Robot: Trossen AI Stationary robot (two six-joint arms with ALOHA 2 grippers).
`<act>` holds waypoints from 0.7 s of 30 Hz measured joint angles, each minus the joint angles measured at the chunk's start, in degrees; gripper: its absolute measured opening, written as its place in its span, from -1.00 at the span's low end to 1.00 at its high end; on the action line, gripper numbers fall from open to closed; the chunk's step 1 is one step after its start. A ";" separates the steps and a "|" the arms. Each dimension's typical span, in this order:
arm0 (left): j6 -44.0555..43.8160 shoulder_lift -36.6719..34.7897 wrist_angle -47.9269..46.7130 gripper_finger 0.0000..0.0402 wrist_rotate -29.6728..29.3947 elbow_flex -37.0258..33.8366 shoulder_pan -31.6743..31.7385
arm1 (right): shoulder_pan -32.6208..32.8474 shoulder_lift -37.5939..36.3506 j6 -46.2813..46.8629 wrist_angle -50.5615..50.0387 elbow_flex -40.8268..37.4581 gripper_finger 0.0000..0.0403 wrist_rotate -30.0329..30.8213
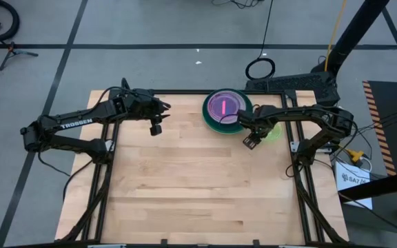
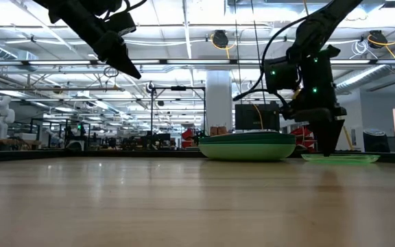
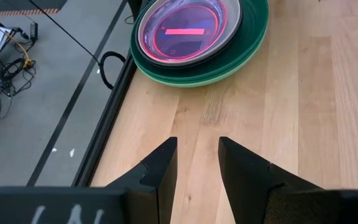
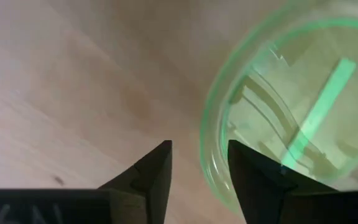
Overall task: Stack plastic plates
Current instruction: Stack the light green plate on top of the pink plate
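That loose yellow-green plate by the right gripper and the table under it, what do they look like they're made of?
The yellow-green plate looks like thin translucent plastic with a glossy finish: the wood grain shows through it and a ceiling light reflects as a bright bar. The table looks like light butcher-block wood, smooth and faintly satin, with visible plank seams. The right gripper has its fingers open at the plate's rim.

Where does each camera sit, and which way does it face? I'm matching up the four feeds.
High: overhead, facing down; both arms, plate stack, yellow-green plate.
Low: table height, level across; both arms above, the right gripper at that plate.
Left wrist: above the left gripper, toward the stack.
Right wrist: above the right gripper, its fingers straddling the yellow-green plate's rim.
The stack shows in high, low, left wrist.
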 joint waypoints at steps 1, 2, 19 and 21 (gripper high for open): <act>0.00 -0.01 0.00 -0.38 0.00 0.00 0.00 | 0.00 0.00 0.23 0.85 -0.03 -0.25 0.02; -0.02 0.00 0.00 -0.38 0.00 0.00 0.00 | 0.00 0.00 0.37 1.86 -0.28 -0.24 0.07; -0.07 -0.02 -0.02 -0.38 0.02 0.00 0.00 | -0.26 -0.13 1.76 7.03 -4.76 -0.30 1.64; -0.07 -0.01 -0.02 -0.38 0.00 0.00 0.00 | -0.24 -0.11 1.76 7.24 -4.76 -0.34 1.45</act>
